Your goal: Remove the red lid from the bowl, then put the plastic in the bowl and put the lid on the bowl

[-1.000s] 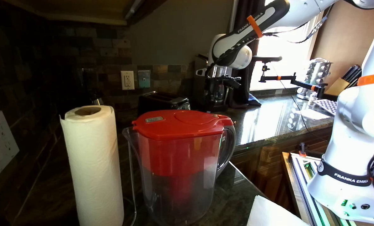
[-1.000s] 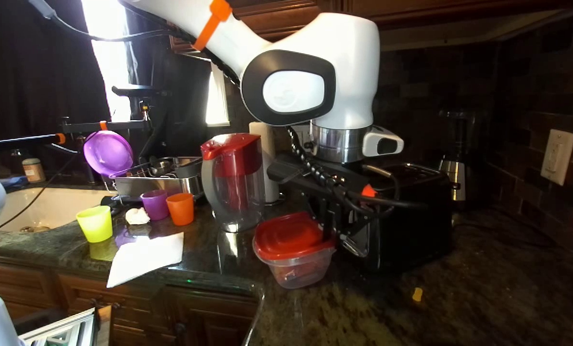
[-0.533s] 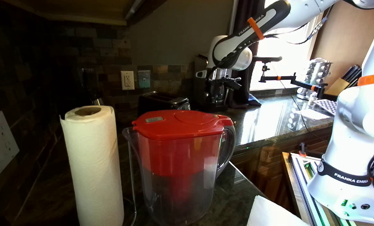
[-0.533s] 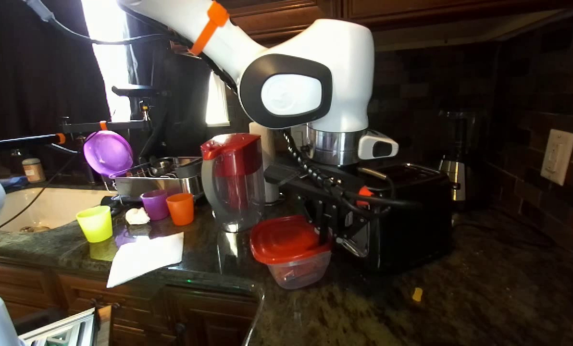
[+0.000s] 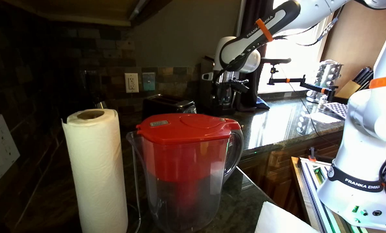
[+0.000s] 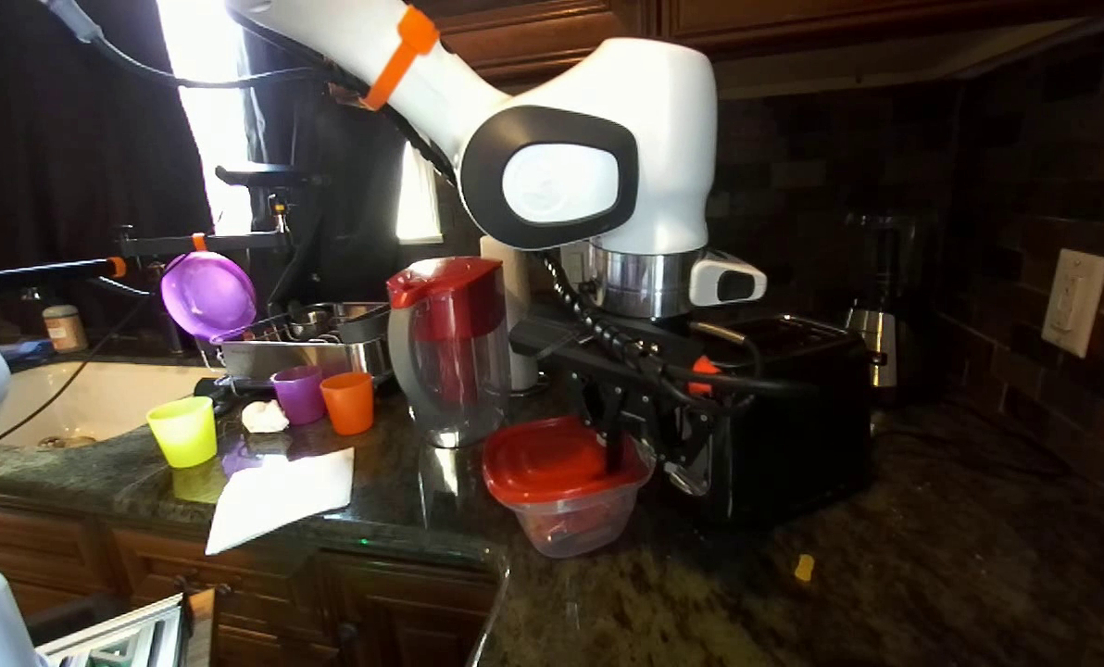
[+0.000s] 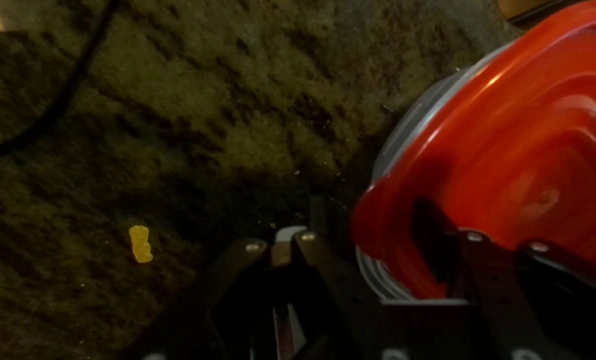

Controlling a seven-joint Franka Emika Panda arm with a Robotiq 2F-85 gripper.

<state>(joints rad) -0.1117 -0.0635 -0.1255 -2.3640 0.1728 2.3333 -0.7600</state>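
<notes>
The gripper (image 7: 373,225) has just spread its jaws either side of the corner of the red lid (image 7: 518,150), apparently letting go; nothing looks held. The lid lies on the bowl (image 6: 570,526) (its clear rim peeks out), so it seems laid on, perhaps not sealed. Whether the plastic is inside, I cannot tell.

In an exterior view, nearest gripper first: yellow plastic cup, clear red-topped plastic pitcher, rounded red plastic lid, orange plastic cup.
1. Red lid: on the clear plastic bowl.
2. Pitcher: left of lid.
3. Orange cup: left of pitcher.
4. Yellow cup: leftmost of these.
</notes>
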